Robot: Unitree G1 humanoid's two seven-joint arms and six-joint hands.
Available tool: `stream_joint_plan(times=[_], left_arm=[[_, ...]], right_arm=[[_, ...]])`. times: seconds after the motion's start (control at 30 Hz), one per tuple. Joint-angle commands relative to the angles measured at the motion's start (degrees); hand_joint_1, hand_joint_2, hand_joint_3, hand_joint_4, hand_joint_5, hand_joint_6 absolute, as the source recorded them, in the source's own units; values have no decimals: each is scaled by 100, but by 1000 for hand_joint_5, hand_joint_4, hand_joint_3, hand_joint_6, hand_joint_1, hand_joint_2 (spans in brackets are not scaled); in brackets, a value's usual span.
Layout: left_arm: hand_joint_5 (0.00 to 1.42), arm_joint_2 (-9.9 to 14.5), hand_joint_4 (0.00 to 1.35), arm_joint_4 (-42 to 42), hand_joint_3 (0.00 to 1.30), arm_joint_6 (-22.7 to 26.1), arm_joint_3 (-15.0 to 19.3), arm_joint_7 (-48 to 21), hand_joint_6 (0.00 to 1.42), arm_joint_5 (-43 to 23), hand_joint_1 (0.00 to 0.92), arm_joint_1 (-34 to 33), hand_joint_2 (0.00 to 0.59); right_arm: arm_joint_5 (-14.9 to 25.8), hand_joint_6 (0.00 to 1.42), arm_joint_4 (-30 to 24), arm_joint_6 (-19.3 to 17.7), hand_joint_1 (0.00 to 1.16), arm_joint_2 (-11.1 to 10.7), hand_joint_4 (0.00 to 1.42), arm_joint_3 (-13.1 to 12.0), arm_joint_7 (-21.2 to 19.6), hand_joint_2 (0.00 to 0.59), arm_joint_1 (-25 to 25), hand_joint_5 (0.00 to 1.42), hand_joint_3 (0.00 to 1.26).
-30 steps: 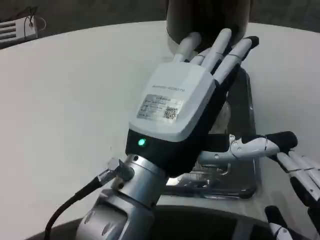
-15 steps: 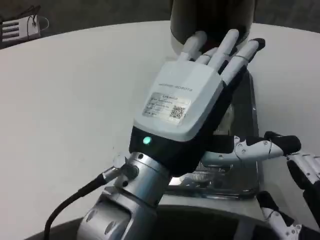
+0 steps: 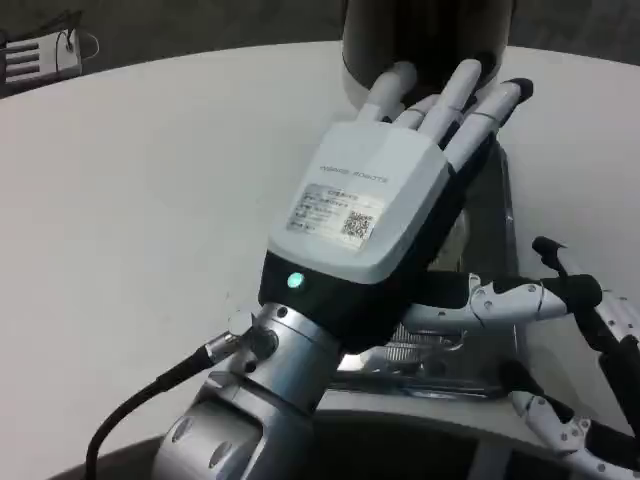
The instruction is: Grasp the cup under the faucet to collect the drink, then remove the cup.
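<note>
Drink dispenser (image 3: pixel 425 30): dark, rounded upright body on a pale base, standing at the far side of the table. Faucet hidden.

Drip tray (image 3: pixel 500 215): polished metal, running from the dispenser's foot towards the camera, with a slotted grate (image 3: pixel 425 355) at its near end.

Cup (image 3: pixel 455 240): only a pale, glassy sliver shows over the tray, in front of the dispenser. Shape, fill and pose cannot be told.

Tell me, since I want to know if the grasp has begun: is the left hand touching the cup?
Cannot tell. In the head view the left hand reaches toward the dispenser, and its white back hides whatever lies beneath.
</note>
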Motion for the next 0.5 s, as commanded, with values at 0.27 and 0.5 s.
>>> stream_joint_plan(times=[0.27, 0.5], left_arm=[[211, 73, 0, 35, 124, -156, -293, -251, 10, 140, 0, 75, 101], [202, 57, 0, 52, 124, -156, -333, -279, 5, 189, 0, 77, 100]], right_arm=[[256, 302, 382, 174, 376, 50, 65, 162, 70, 335, -441, 149, 15], [305, 290, 520, 194, 374, 48, 55, 219, 48, 323, -527, 145, 15]])
